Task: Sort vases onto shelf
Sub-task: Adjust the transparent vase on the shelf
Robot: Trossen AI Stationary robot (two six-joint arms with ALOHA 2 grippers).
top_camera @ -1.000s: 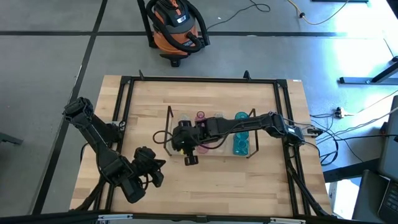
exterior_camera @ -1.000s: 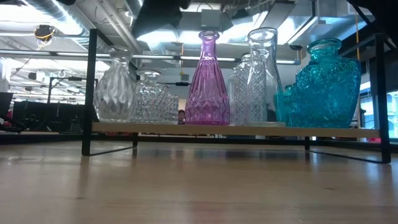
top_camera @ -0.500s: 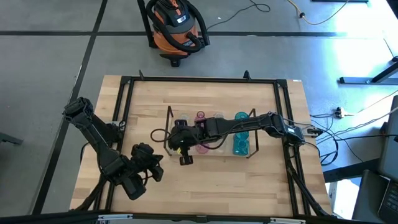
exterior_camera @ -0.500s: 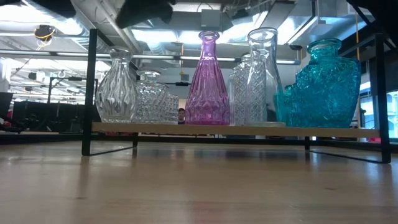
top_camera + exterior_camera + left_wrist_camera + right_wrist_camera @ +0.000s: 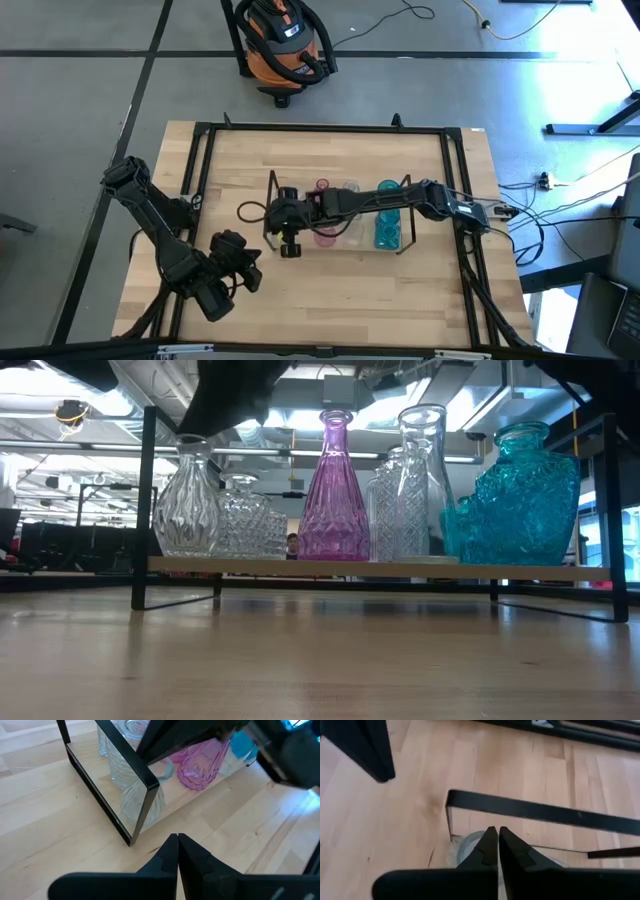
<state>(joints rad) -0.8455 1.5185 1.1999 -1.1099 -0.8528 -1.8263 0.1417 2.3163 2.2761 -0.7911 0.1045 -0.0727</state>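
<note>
The shelf (image 5: pixel 272 200) stands mid-table and carries the vases in a row: a ribbed clear vase (image 5: pixel 187 500) at its left end, a diamond-cut clear one (image 5: pixel 245 520), a pink one (image 5: pixel 335 490), tall clear ones (image 5: pixel 415 480) and a teal one (image 5: pixel 525 495). My right gripper (image 5: pixel 280 215) is shut and reaches across the shelf to its left end. There it hangs just over a clear vase's mouth (image 5: pixel 470 845). My left gripper (image 5: pixel 250 268) is shut and empty near the table's front left, its fingers (image 5: pixel 177 837) pointing at the shelf's left end. My right gripper's shut fingers (image 5: pixel 490 845) point down over the mouth of the clear vase at the shelf's left end. I cannot tell whether they touch it. The vase stands upright on the shelf.
A black frame (image 5: pixel 200 130) edges the table. The shelf's dark end bar (image 5: pixel 545 812) lies just beyond my right gripper. Bare wood (image 5: pixel 350 290) lies between the shelf and the table's near edge. An orange shop vacuum (image 5: pixel 285 45) stands on the floor behind the table.
My right gripper has gone toward the table's left edge and a little toward its far edge, along the shelf's front to its left end, and has come lower over the ribbed clear vase. The vases have stayed in place.
</note>
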